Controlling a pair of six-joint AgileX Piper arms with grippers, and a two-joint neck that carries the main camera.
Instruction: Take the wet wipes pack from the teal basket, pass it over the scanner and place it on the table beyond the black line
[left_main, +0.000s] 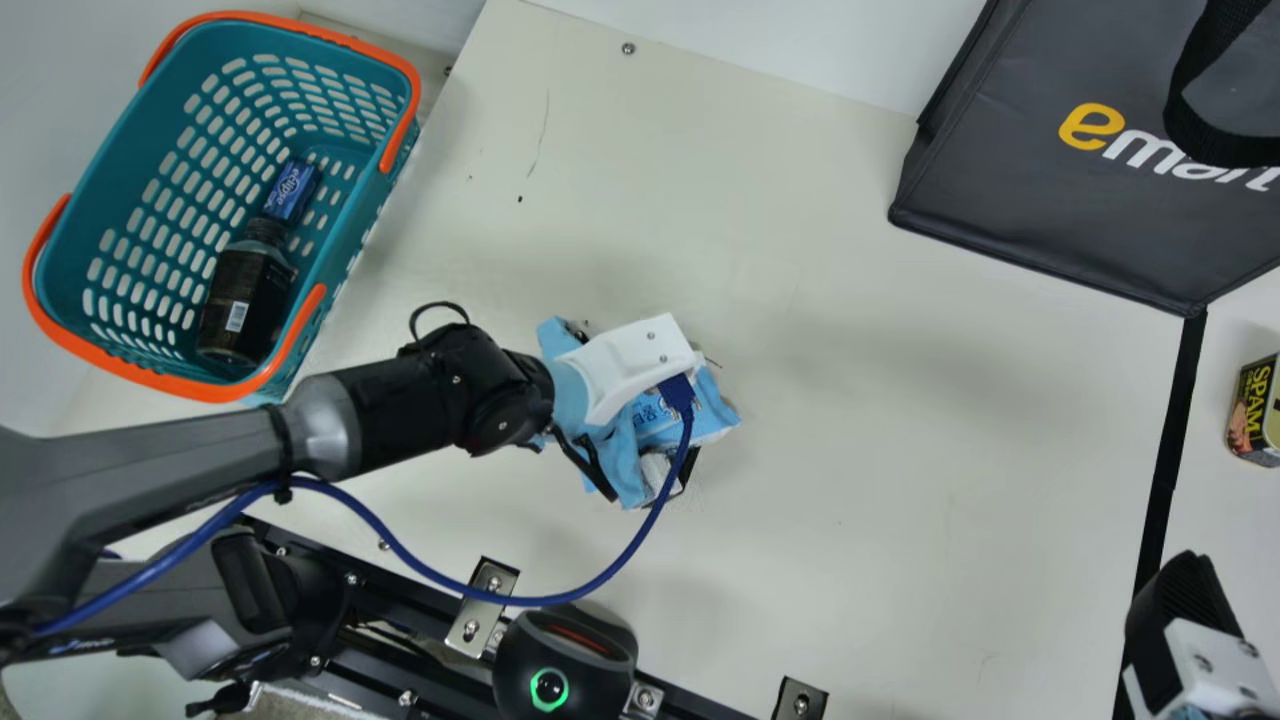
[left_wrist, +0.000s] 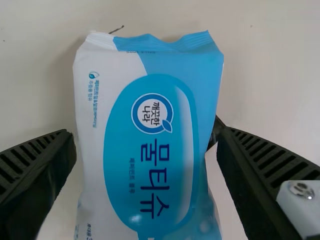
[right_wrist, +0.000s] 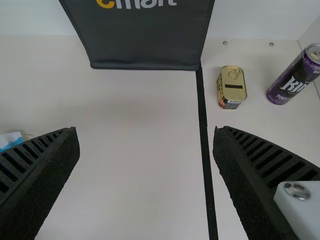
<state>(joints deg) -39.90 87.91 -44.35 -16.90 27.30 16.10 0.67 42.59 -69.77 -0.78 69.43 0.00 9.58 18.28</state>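
Observation:
The wet wipes pack (left_main: 700, 412) lies on the cream table in the main view, partly covered by my left gripper (left_main: 640, 365). In the left wrist view the light-blue and white pack (left_wrist: 150, 115) is between the spread fingers of my left gripper (left_wrist: 146, 137), which is open. My right gripper (left_main: 1185, 610) is at the lower right by the black line (left_main: 1170, 450); in the right wrist view, the right gripper (right_wrist: 145, 131) is open with nothing held. The teal basket (left_main: 120, 190) stands upper left. The black scanner (left_main: 565, 660) sits at the table's near edge.
Inside the basket are a dark bottle (left_main: 245, 300) and a blue box (left_main: 291, 190). A black bag (left_main: 1010, 190) stands at the upper right. Beyond the line are a SPAM can (right_wrist: 232, 87) and a purple can (right_wrist: 295, 77).

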